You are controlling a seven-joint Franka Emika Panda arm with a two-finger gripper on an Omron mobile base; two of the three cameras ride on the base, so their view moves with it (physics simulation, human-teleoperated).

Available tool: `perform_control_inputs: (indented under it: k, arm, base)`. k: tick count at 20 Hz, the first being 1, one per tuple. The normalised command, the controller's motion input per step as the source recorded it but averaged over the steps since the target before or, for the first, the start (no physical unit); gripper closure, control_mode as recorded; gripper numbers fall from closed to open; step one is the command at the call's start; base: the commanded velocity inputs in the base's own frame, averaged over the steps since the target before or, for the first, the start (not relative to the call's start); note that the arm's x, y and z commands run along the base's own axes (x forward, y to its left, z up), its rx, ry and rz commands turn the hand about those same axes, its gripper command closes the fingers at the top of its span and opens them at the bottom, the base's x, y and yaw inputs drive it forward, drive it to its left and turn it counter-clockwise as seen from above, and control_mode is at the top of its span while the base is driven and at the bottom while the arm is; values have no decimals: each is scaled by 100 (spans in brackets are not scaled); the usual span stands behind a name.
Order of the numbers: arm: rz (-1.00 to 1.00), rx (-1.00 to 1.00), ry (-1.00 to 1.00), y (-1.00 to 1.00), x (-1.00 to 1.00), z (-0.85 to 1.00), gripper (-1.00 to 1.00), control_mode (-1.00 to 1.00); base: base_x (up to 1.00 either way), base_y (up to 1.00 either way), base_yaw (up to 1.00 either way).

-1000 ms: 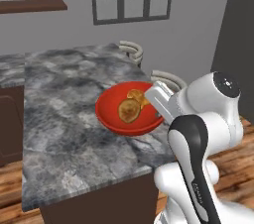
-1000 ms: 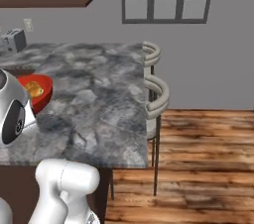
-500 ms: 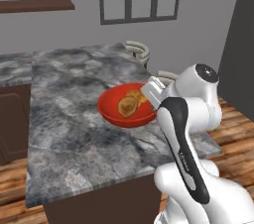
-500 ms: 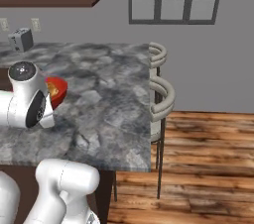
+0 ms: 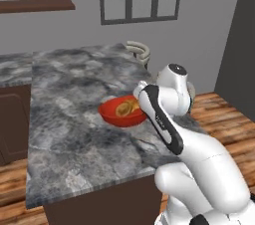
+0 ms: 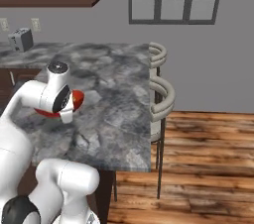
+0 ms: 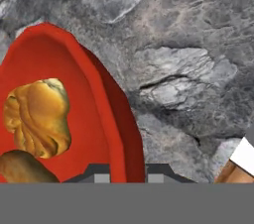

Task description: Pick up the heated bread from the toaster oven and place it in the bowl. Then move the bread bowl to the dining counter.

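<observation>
Grey walls, a dark-framed window and a brown wall shelf close off the simulated kitchen behind the dining counter, a long slab of grey marbled stone. On that slab, toward its right edge as framed by the left base view and short of the near corner, the bowl is found, glossy red and shallow. Inside it, in the hand view, a lumpy yellowish pastry is shown at the middle of the bowl's floor, and the heated bread, a smooth brown piece, is seen below it, cut off by the frame's bottom. The gripper is met at the bowl's rim, where the red wall rises between its two dark tips; it is therefore judged to be clamped on the rim, though the contact itself is largely hidden. Further right, two pale curved-back stools are set along the counter's long right edge in the right base view, over a wooden floor. The bread step is judged to be done, and the carrying of the bowl onto the dining counter is in hand. A level lowering, if any gap under the bowl remains, followed by a release of the rim and a straight lift clear is what the next move would call for.
</observation>
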Motion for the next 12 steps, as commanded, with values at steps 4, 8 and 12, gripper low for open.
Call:
perform_control_inputs:
  k: [4, 8, 12]
  arm:
    - [-7, -4, -11, 8, 100, -53, 100, -100]
    - [-6, 0, -4, 8, 100, -69, 100, -100]
    - [-7, 0, 0, 6, 100, -65, 100, -100]
  base:
    - [0, 0, 0]
    - [0, 0, 0]
    - [0, 0, 0]
